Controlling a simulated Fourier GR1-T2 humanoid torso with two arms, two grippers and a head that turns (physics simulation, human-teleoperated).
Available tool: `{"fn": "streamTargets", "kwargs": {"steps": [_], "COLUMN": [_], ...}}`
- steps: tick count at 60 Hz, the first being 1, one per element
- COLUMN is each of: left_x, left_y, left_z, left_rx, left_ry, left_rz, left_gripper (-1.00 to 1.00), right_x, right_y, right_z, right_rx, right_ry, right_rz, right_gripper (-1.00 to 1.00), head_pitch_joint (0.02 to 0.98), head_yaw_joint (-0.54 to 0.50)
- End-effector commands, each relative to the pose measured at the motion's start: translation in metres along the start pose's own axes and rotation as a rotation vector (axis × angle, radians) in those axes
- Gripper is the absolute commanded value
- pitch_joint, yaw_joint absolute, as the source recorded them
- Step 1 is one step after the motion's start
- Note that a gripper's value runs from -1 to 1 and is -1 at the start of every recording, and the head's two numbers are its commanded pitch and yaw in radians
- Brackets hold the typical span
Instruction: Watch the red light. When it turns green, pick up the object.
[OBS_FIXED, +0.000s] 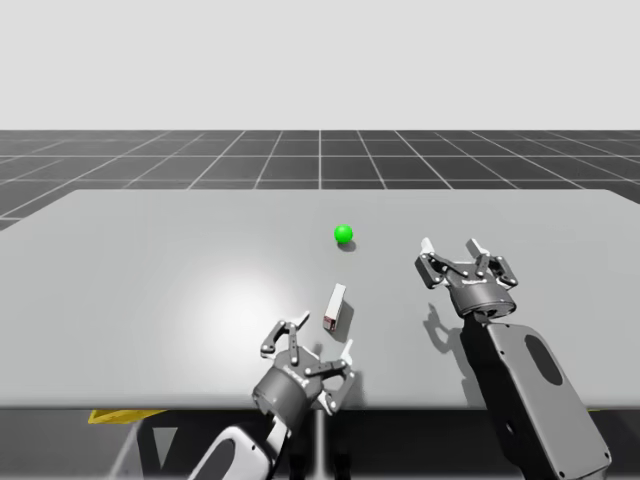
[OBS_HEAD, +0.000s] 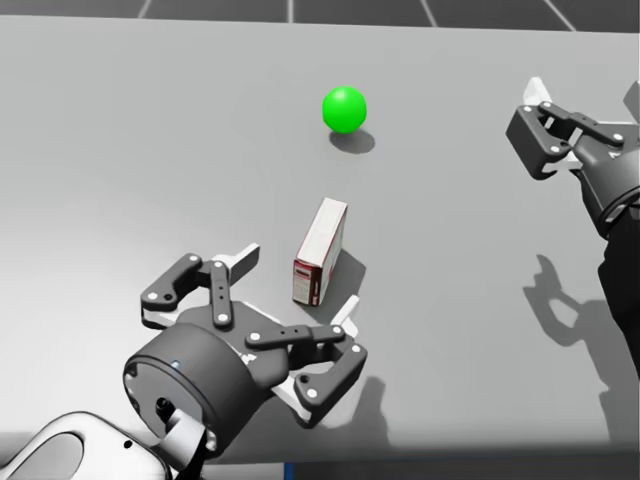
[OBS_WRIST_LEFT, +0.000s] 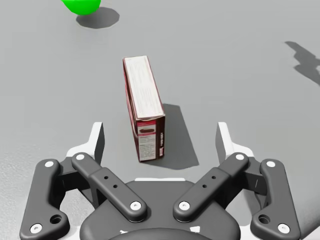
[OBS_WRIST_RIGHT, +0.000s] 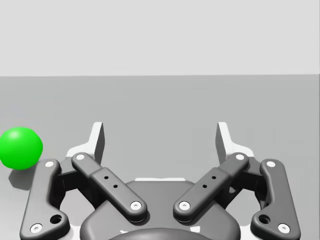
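Grey bench (OBS_FIXED: 150, 300) runs wide and flat, with a dark gridded floor (OBS_FIXED: 320, 160) beyond its far edge. One round light (OBS_FIXED: 344, 234) sits on the bench and shows green, so by the task you may go for the pick.

One box (OBS_FIXED: 335, 306) is the thing to lift. It is small and slim, red-brown with white faces. It stands on a long narrow edge, nearer you than the light, with its length pointing away from your left gripper (OBS_FIXED: 325, 336). That gripper's fingers (OBS_WRIST_LEFT: 97, 142) are spread wide, one on each side of the box's near end, and neither touches it.

Judging by its look, the box is a light cardboard carton. It seems stiff enough to hold, but its broad sides would likely dent under a hard squeeze, and their smooth faces may slip. Standing this thin, it could tip over if one finger reaches it first. The best hold looks to be across the two broad sides, a little further along toward the middle.

Your right gripper (OBS_FIXED: 449, 246) hovers well apart to the right, about level with the light. Its fingers are also spread wide and hold nothing.

Count: one box, one light, two grippers, two fingers on each.
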Motion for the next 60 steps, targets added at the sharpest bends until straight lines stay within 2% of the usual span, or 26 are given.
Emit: {"fn": "streamTargets", "kwargs": {"steps": [1,16,25,33,35,36,37,38,39,40,49,60], "left_x": [-0.005,-0.008,-0.014,-0.020,-0.022,-0.022,-0.023,-0.023,-0.023,-0.024,-0.027,-0.028], "left_y": [-0.001,0.002,0.005,0.004,0.003,0.003,0.003,0.002,0.002,0.002,-0.002,-0.002], "left_z": [-0.025,-0.056,-0.067,-0.069,-0.069,-0.069,-0.068,-0.068,-0.068,-0.067,-0.066,-0.064], "left_rx": [0.031,0.069,0.085,0.078,0.077,0.081,0.072,0.067,0.065,0.063,0.050,0.044], "left_ry": [0.028,0.056,0.089,0.116,0.119,0.119,0.120,0.121,0.123,0.124,0.132,0.128], "left_rz": [0.001,-0.027,-0.008,-0.020,-0.030,-0.034,-0.035,-0.040,-0.042,-0.044,-0.069,-0.083], "left_gripper": [-1.00,-1.00,-1.00,-1.00,-0.83,-0.44,-0.29,0.77,0.94,1.00,1.00,1.00], "right_x": [0.001,0.003,0.003,0.004,0.004,0.004,0.004,0.004,0.004,0.004,0.005,0.005], "right_y": [0.000,-0.001,-0.001,-0.001,-0.001,-0.001,-0.001,-0.001,-0.001,-0.001,-0.001,-0.002], "right_z": [0.000,0.001,0.001,0.002,0.002,0.002,0.002,0.002,0.002,0.002,0.002,0.002], "right_rx": [0.000,-0.001,-0.002,-0.003,-0.005,-0.004,-0.004,-0.004,-0.004,-0.005,-0.006,-0.009], "right_ry": [-0.003,-0.009,-0.010,-0.010,-0.011,-0.011,-0.012,-0.012,-0.013,-0.013,-0.014,-0.016], "right_rz": [0.000,-0.003,-0.002,-0.001,0.000,0.001,0.000,0.000,-0.001,-0.001,0.000,0.002], "right_gripper": [-1.00,-1.00,-1.00,-1.00,-1.00,-1.00,-1.00,-1.00,-1.00,-1.00,-1.00,-1.00], "head_pitch_joint": [0.849,0.853,0.855,0.855,0.854,0.854,0.854,0.853,0.853,0.852,0.838,0.709], "head_yaw_joint": [-0.06,-0.07,-0.06,-0.06,-0.06,-0.06,-0.06,-0.06,-0.06,-0.06,-0.07,-0.08]}}
